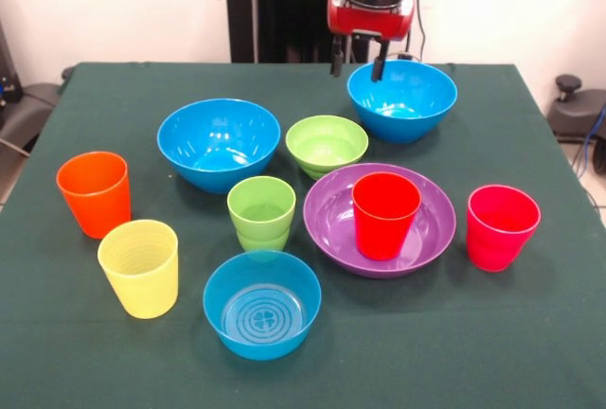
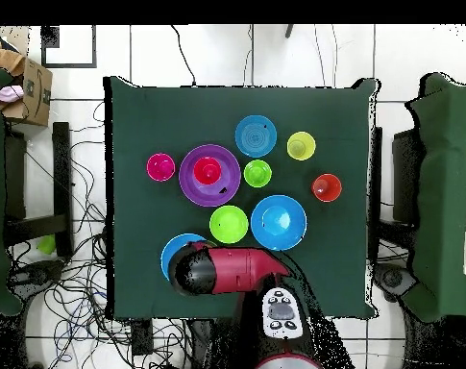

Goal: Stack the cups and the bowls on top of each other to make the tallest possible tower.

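Note:
My gripper (image 1: 357, 61) hangs open and empty at the back of the table, over the near-left rim of a large blue bowl (image 1: 402, 98). A second large blue bowl (image 1: 219, 142) stands left of centre, with the small green bowl (image 1: 327, 144) beside it. The red cup (image 1: 385, 214) stands upright inside the purple bowl (image 1: 331, 220). The light green cup (image 1: 261, 212), orange cup (image 1: 93, 193), yellow cup (image 1: 140, 267), pinkish-red cup (image 1: 501, 226) and small blue bowl (image 1: 262, 303) stand apart on the cloth. No tower stands.
In the overhead view my arm (image 2: 222, 271) covers part of the blue bowl (image 2: 174, 252) nearest the base. The green table (image 2: 131, 115) has dark stands on both sides and cables on the floor around it.

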`<state>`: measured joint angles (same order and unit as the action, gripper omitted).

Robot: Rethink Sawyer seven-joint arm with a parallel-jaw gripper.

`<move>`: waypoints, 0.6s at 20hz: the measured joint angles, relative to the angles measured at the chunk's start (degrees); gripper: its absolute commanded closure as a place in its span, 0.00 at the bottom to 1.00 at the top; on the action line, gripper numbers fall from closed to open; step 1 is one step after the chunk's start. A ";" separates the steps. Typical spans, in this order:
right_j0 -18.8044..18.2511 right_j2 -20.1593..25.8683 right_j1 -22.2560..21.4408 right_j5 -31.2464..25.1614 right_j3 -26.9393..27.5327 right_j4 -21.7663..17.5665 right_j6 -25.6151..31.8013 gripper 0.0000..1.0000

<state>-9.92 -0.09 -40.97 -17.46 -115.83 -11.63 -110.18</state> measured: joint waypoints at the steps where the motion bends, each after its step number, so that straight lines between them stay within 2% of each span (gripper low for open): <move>1: 0.04 0.02 -0.39 0.00 0.00 0.00 0.00 0.00; 12: 1.10 0.02 -1.05 0.00 -0.01 0.00 0.00 0.00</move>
<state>-8.82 -0.07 -42.03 -17.46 -115.84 -11.63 -110.18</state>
